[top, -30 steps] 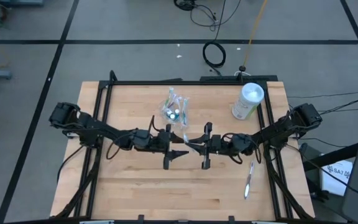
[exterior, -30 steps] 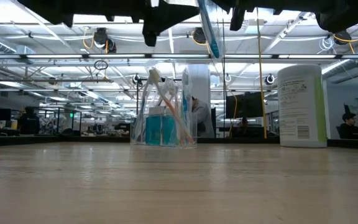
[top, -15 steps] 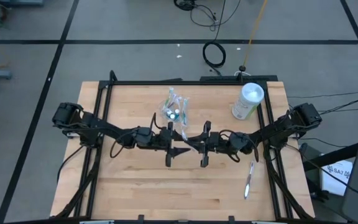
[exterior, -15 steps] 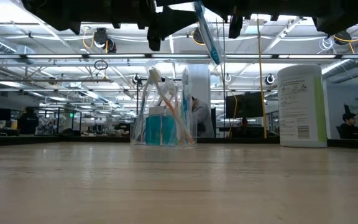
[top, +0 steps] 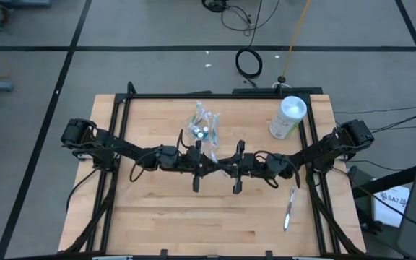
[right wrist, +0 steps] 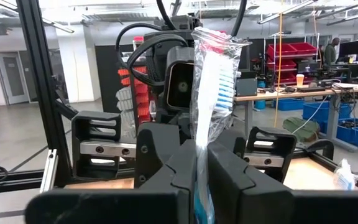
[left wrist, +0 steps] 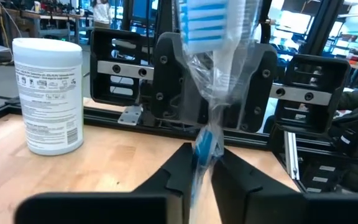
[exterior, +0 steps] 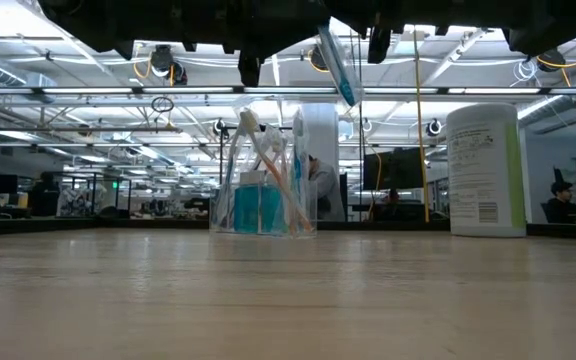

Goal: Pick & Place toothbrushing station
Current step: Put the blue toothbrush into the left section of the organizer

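Both the left claw point(left wrist: 201, 171) and right claw point(right wrist: 202, 163) pinch one plastic-wrapped blue toothbrush point(right wrist: 211, 81) above mid-desk point(top: 157, 217), just before the cup point(top: 200, 130); bare wood lies nearer.

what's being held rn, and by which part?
A wrapped toothbrush, pinched by both claws at once above the table: the left claw shut on its handle, the right claw shut on it just below the bristle head.
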Tool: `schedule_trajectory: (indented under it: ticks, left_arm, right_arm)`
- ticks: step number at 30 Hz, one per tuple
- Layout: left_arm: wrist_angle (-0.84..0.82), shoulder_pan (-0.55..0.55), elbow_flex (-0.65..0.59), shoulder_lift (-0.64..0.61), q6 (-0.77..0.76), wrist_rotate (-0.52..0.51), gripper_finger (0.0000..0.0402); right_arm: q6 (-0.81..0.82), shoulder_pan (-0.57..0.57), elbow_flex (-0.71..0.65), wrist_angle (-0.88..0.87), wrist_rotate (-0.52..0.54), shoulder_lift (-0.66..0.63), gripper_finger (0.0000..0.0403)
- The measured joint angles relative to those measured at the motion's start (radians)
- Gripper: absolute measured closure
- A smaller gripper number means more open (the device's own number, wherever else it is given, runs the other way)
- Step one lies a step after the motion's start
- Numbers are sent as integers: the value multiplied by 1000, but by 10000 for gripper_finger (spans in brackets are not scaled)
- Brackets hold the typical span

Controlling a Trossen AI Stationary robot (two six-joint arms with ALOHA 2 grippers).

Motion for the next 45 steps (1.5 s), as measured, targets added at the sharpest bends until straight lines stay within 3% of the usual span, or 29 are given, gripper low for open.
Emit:
schedule_trajectory:
  ticks: [8, 17, 26, 32, 39, 45]
  left_arm:
    - [-16, 0, 0, 0, 2, 2, 391]
    - [-24, 0, 0, 0, 0, 1, 368]
    - [-70, 1, 0, 0, 0, -2, 393]
    - [-197, 18, 0, -59, 3, -13, 375]
    - [-447, 32, 0, -205, 9, -153, 394]
    - [-597, 13, -1, -320, 4, -373, 375]
  right_arm:
    - [-2, 0, 0, -10, 2, 0, 369]
    - [-4, 0, 0, -9, 5, 0, 358]
    - [-5, 0, 0, -25, 6, 0, 294]
    - [-78, 7, 0, -36, 13, -13, 259]
    - [-137, 49, 0, -198, 130, -91, 255]
    - [-131, 70, -1, -332, 150, -141, 258]
